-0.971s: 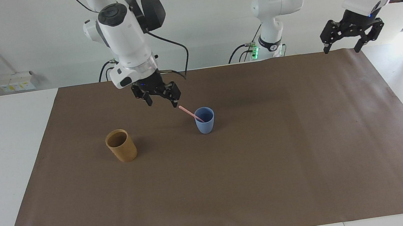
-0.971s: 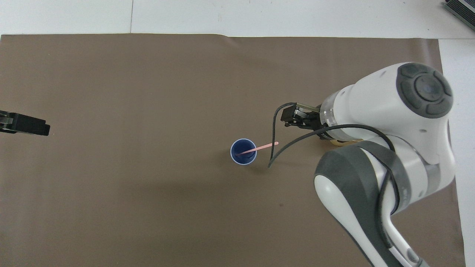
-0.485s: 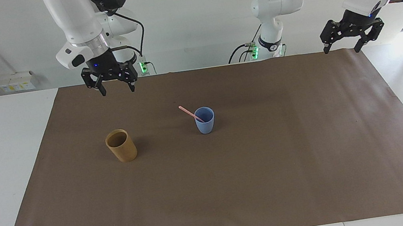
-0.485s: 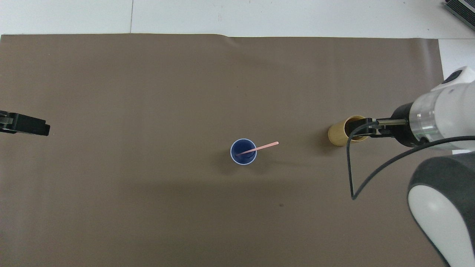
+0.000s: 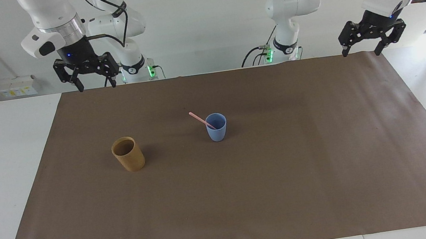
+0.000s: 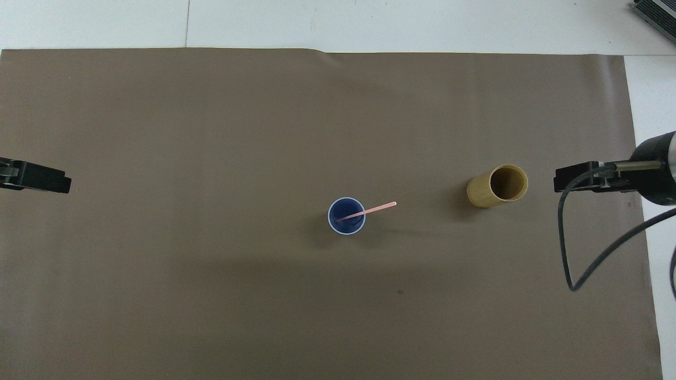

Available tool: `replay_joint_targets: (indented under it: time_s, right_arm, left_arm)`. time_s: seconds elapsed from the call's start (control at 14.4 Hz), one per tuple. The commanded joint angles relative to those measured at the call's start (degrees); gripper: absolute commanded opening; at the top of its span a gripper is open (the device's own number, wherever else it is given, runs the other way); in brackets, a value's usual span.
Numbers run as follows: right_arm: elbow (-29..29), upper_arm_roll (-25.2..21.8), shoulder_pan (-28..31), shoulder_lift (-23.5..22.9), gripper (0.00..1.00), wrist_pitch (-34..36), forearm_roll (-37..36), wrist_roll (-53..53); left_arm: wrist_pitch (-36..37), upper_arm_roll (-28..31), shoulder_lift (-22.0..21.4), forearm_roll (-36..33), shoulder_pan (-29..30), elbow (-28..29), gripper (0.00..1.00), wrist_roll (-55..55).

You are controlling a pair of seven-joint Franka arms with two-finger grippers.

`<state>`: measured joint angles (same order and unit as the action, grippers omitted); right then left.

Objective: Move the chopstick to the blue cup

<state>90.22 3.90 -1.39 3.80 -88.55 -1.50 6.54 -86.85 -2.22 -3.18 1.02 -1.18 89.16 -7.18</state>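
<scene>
In the facing view, the thin pale-pink chopstick (image 5: 200,120) stands slanted in the small matte light-blue cup (image 5: 216,127), its lower end inside, its upper end leaning over the rim toward the right arm's end of the table. The right gripper (image 5: 87,72) hangs high over the robots' edge of the brown paper mat (image 5: 287,175), fingers spread and holding nothing. The cup sits well below it and toward the table's middle. The tall tan-brown cylindrical cup (image 5: 128,153) stands between that gripper's side and the blue one. The left gripper (image 5: 372,33) waits over its own corner of the mat, spread and empty, farther from the cup than the right one.

From overhead, the chopstick's long axis runs from the blue cup's floor toward the right gripper (image 6: 575,177), with the tan cup in between. The left gripper (image 6: 39,177) shows only at the frame's edge.

By my reading the transfer is done, and no further reach looks needed.
</scene>
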Motion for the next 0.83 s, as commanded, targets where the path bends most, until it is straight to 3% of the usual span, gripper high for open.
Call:
replay_joint_targets:
  time_s: [0.0, 0.76]
  right_arm:
    - [-3.3, 0.7, 0.7, -2.4, 1.00, 1.6, -1.1, -1.3]
    - [0.7, 0.4, 0.5, 0.0, 1.00, 1.0, 0.1, -1.4]
  left_arm:
    - [1.0, -0.3, -0.9, 0.6, 0.8, 0.2, 1.00, -0.4]
    - [1.0, -0.3, -0.9, 0.6, 0.8, 0.2, 1.00, -0.3]
